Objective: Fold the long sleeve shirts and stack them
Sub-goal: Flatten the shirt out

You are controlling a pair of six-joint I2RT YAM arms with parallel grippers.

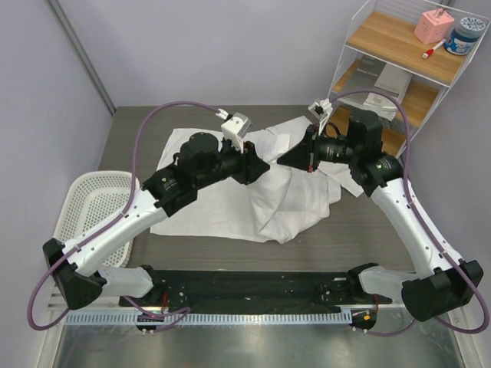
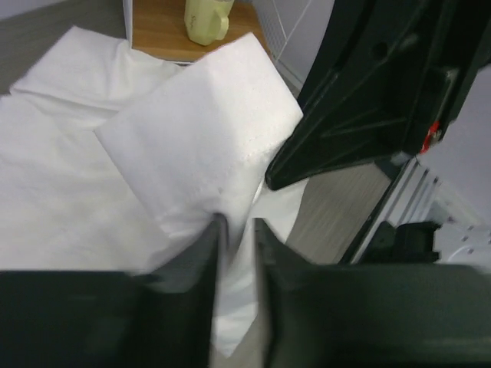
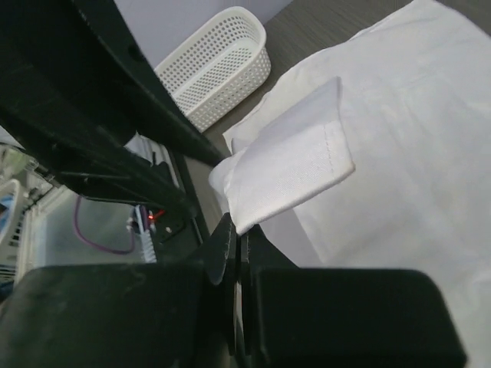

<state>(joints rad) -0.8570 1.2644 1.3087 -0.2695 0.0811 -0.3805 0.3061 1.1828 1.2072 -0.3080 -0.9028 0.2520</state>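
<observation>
- Long-sleeve shirts of thin white cloth sprawl mid-frame on a dark grey wood-grain table, with a pale lilac wall behind. How many shirts?
- Cannot tell; it reads as one rumpled spread. There is one white perforated plastic basket at left and one white wire rack with wooden shelves at upper right.
- And the two claws?
- The left gripper is narrow, with cloth in the gap. The right gripper is pinched tight on a folded corner. Only its wrist view shows the stitched hem; only the left wrist view shows a pale yellow mug.
</observation>
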